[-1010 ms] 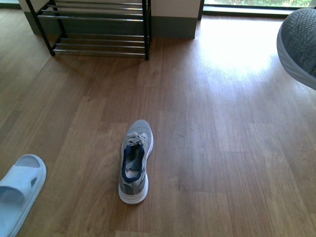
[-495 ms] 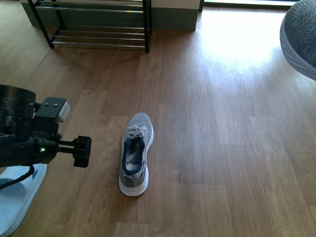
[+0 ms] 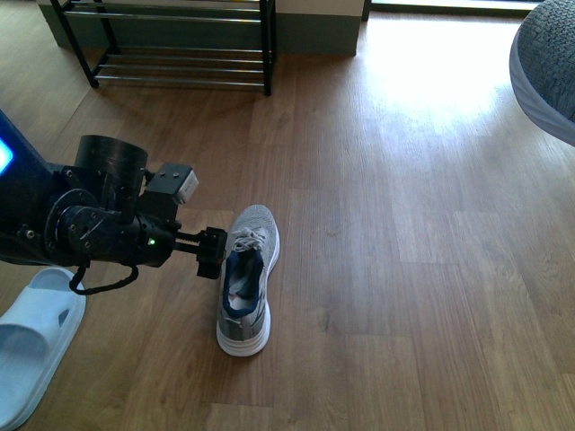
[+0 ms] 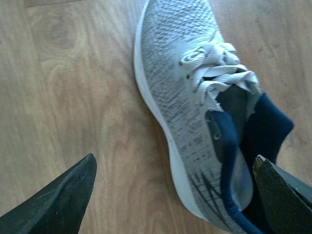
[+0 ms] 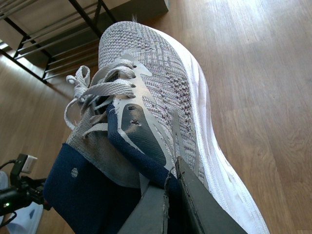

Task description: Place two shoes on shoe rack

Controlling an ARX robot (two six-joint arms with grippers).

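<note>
The biggest risk lay with the left gripper (image 4: 174, 161). Its fingers (image 4: 58, 200) were spread wide across the floor sneaker (image 3: 247, 278). One was over bare floor, the other at the navy heel opening. If they had closed from that line, I judged, one finger could have landed on the soft collar instead of passing it. That would fold the collar or push the sneaker along the smooth wood rather than catch it.

A second risk was on the right. The right gripper (image 5: 169, 195) was clamped on the thin collar of the held sneaker (image 5: 156, 87), and the whole sneaker hung from that pinch. A quick swing toward the rack (image 3: 180, 45) could have twisted it or pulled it loose. The rack's rods might also have let a sole tip through if it were set down crooked. The rack stood against the far wall, well apart from both sneakers.

The left arm reached in low from the left with its forearm about level and its wrist aimed at the laced side of the floor sneaker, just beside it. A slide (image 3: 36, 341) lay under the arm. Of the right side, the front view showed only the held sneaker, raised at the upper right edge.
</note>
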